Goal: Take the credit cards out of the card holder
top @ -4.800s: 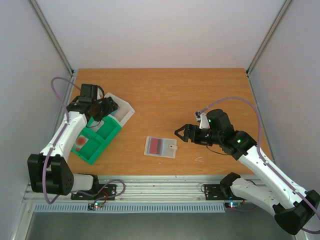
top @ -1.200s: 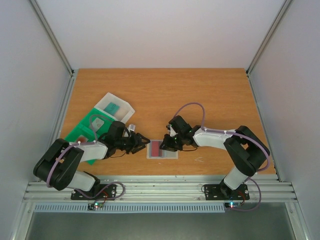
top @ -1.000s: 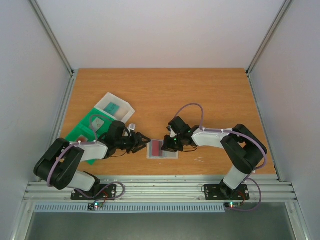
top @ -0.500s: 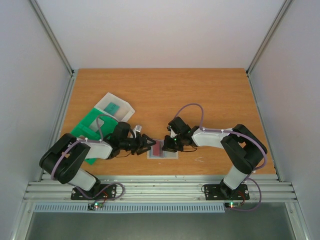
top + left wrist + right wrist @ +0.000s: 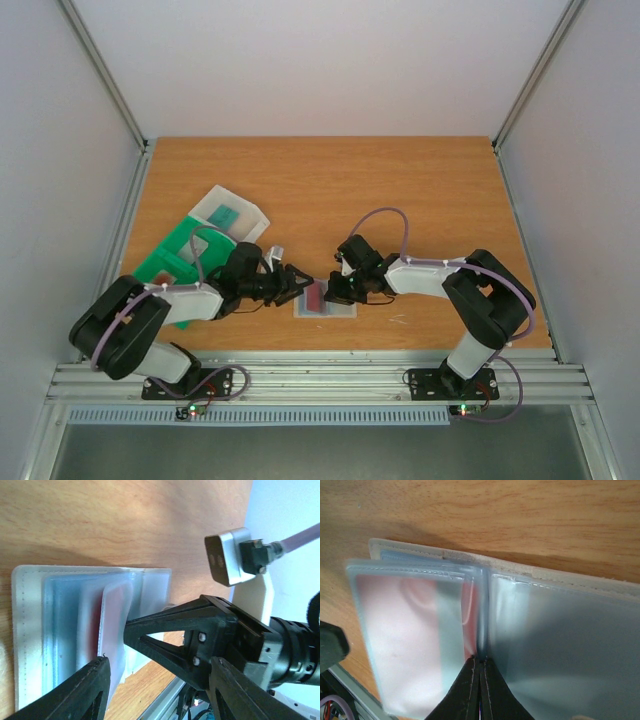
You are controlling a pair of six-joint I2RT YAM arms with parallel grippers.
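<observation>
The card holder (image 5: 341,308) lies open near the table's front edge, pale and translucent. In the right wrist view my right gripper (image 5: 480,662) is shut at the fold of the card holder (image 5: 550,625), pinching a leaf that stands lifted. A red credit card (image 5: 472,610) shows through that leaf. The left wrist view shows the card holder (image 5: 60,610), the red card (image 5: 95,625) and the right gripper (image 5: 127,626) at the raised leaf. My left gripper (image 5: 157,662) is open, one finger beside the leaf's free edge. From above, the left gripper (image 5: 302,285) and right gripper (image 5: 333,292) face each other.
A green compartmented tray (image 5: 168,263) sits at the left, partly under the left arm. Behind it a clear plastic box (image 5: 245,222) holds a teal card (image 5: 224,213). The table's front edge runs just below the holder.
My left gripper has slid right until its open fingers reach the holder's left side. The right gripper came down to the fold and finished shutting on it.
</observation>
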